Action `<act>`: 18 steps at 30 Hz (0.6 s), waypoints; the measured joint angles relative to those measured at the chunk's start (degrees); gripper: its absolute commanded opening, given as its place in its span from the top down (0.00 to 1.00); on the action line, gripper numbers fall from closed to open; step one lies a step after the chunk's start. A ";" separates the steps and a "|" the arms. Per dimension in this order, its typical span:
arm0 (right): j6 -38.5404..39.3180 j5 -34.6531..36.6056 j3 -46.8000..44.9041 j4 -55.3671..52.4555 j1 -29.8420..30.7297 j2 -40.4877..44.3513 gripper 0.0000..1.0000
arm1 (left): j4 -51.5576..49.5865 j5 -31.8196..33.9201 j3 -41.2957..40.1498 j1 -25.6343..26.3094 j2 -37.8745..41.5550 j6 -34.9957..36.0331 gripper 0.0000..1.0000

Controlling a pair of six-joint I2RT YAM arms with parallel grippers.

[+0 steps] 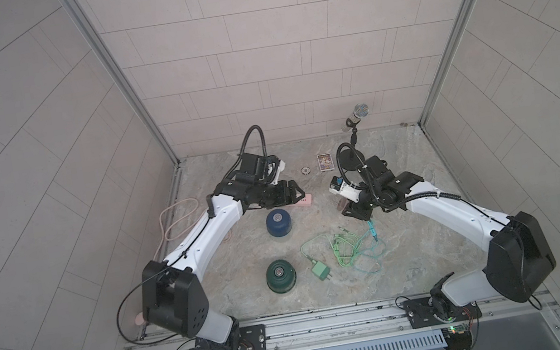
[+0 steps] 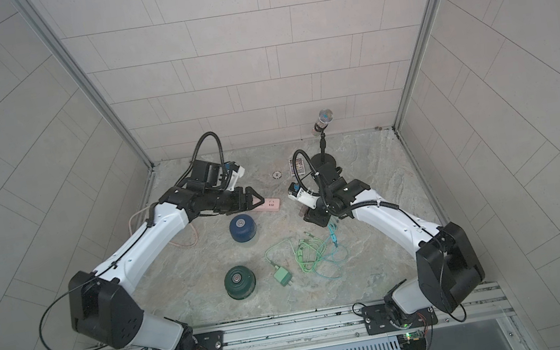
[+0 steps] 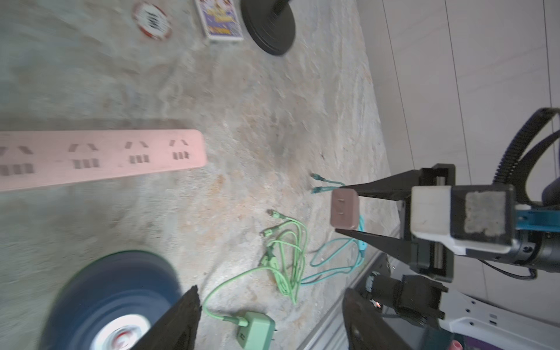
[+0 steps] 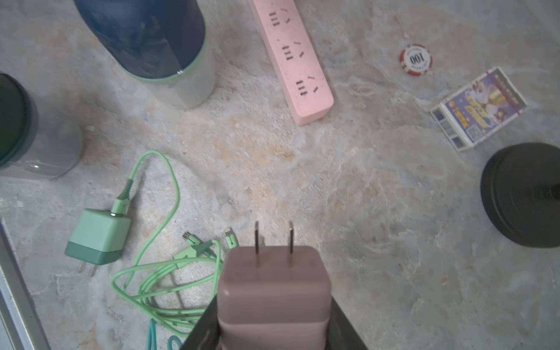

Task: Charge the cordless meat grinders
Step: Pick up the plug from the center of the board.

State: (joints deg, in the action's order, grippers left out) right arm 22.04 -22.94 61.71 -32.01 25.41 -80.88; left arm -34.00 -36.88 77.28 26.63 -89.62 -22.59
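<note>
**Square the prongs first**

My right jaws clamp the pink adapter (image 4: 274,291), prongs forward. Ahead lies the pink power strip (image 4: 295,60), my left jaws open over it: steady it, enter straight. Beside it stands the blue grinder (image 1: 278,222), farther the green grinder (image 1: 280,276), both uncabled.

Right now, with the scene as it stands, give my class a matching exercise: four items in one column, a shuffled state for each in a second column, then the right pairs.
Column one
1. pink plug adapter
2. green plug adapter
3. pink power strip
4. dark blue grinder

Column two
A. stands upright on the table, silver centre on top
B. lies flat, its visible sockets empty
C. held between the jaws of the right gripper, prongs pointing outward
D. lies loose on the table with a green cable plugged in

Pairs: 1-C, 2-D, 3-B, 4-A
</note>
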 measured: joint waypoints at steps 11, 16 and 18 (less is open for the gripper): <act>-2.36 -4.04 -0.20 2.84 2.32 5.29 0.72 | 2.43 -9.62 5.46 8.70 -10.73 -5.49 0.33; -3.85 -6.01 -0.55 3.98 2.34 7.28 0.72 | 7.67 -13.20 4.63 9.42 -10.67 -9.16 0.41; -4.59 -6.58 -1.07 5.11 2.34 7.72 0.71 | 9.90 -14.58 3.78 9.46 -10.67 -10.78 0.47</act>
State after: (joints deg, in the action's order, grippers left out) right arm 17.45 -29.52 60.64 -26.89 27.75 -73.17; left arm -24.10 -51.46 81.06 36.10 -100.29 -33.36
